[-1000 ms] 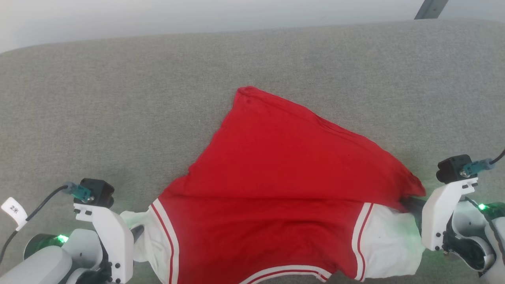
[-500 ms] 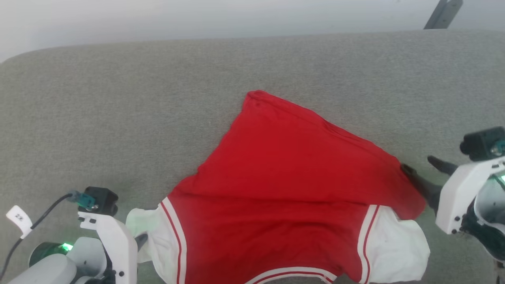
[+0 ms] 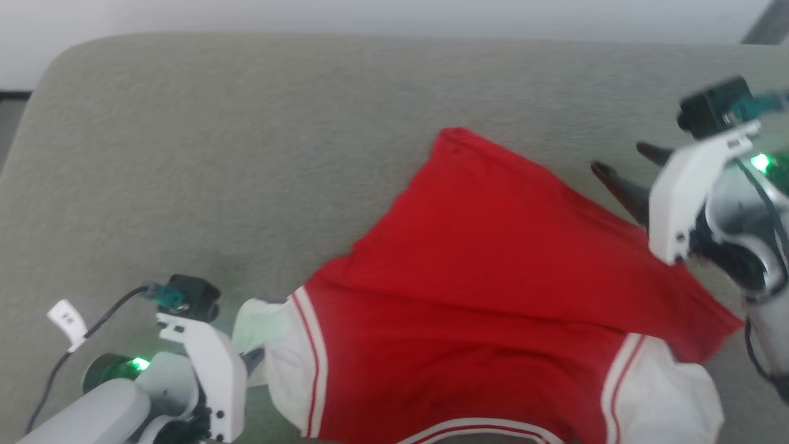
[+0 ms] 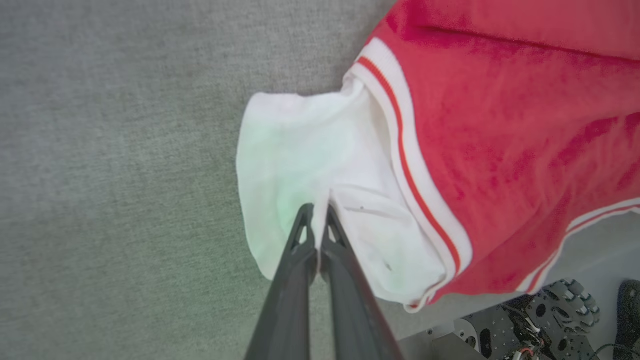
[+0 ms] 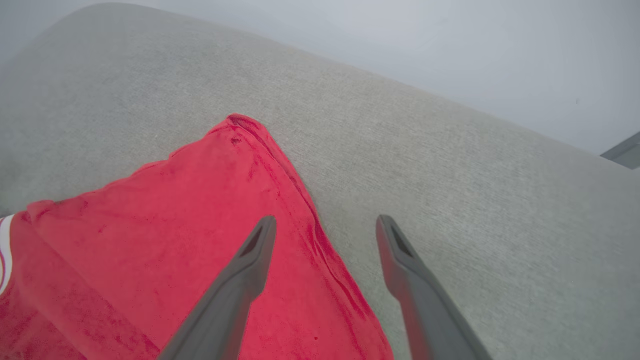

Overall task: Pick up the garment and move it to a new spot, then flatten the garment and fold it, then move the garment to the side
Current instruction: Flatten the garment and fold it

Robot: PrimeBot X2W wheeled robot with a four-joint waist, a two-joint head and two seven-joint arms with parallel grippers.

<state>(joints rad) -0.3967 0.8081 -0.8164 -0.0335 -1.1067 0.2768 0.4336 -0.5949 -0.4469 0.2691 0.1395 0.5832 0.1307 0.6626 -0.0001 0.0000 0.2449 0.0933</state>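
Observation:
The garment [image 3: 493, 277], red with white short sleeves and striped trim, lies spread on the grey cushion, its lower hem folded to a point at the far end. My left gripper [image 3: 254, 357] is shut on the white left sleeve [image 4: 300, 150], the fingertips [image 4: 316, 207] pinching a fold of it. My right gripper [image 3: 622, 157] hangs open above the garment's right edge, holding nothing. In the right wrist view its gripper [image 5: 325, 220] straddles the red hem edge [image 5: 300, 200] from above. The right sleeve [image 3: 666, 394] lies loose.
The grey cushion [image 3: 246, 154] stretches wide to the left and far side, ending at a pale wall. Its rounded left corner drops to dark floor [image 3: 9, 105]. The robot's wheeled base [image 4: 525, 320] sits below the near edge.
My right gripper opened, let go of the garment's right corner and rose up and away. The left gripper stays shut on the sleeve. The head camera has shifted.

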